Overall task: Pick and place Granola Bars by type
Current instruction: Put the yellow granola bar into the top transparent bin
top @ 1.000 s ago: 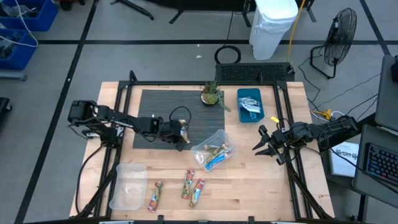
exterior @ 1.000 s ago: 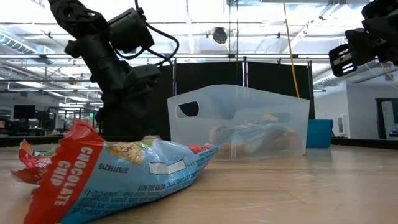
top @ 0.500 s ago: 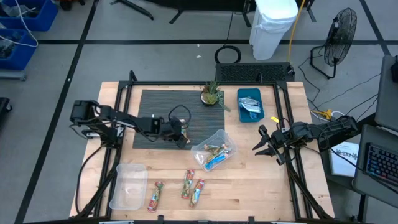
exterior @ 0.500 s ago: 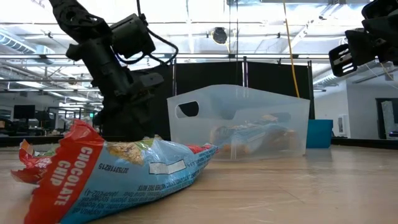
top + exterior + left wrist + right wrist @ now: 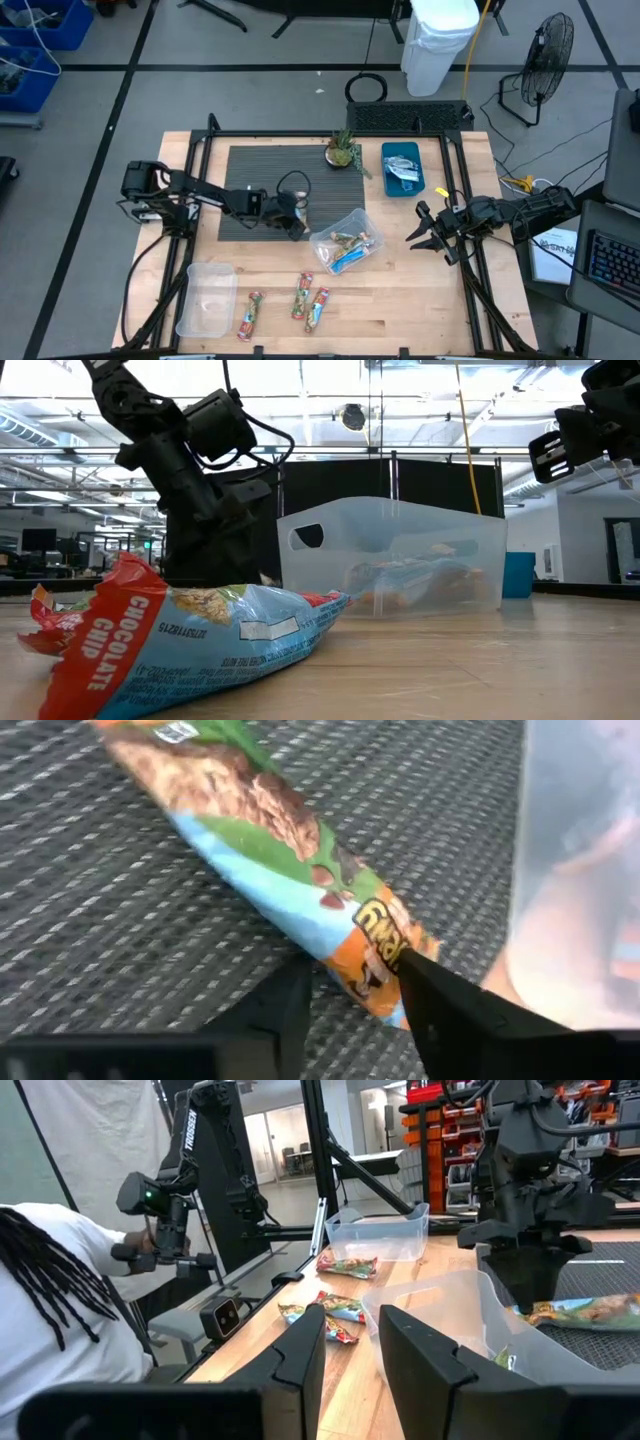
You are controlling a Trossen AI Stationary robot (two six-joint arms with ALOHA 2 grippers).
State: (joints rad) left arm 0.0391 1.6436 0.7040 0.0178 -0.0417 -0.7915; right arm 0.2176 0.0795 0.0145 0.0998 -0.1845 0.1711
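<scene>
upright clear bin [image 5: 345, 241] holding granola bars [image 5: 349, 250], blue tray [image 5: 402, 168] holding silvery packets [image 5: 402, 169]

Left gripper [image 5: 296, 226] is boxed in on the dark mat [image 5: 250, 165]: the upright clear bin [image 5: 345, 240] crowds right beside it. Behind, the potted plant [image 5: 341, 151] and blue tray [image 5: 402, 167] guard the far edge. Near edge, three bars [image 5: 300, 302] and the empty clear tub [image 5: 205, 298] line up, with open wood between them and the bin. Bare wood around the right gripper [image 5: 428, 232].
</scene>
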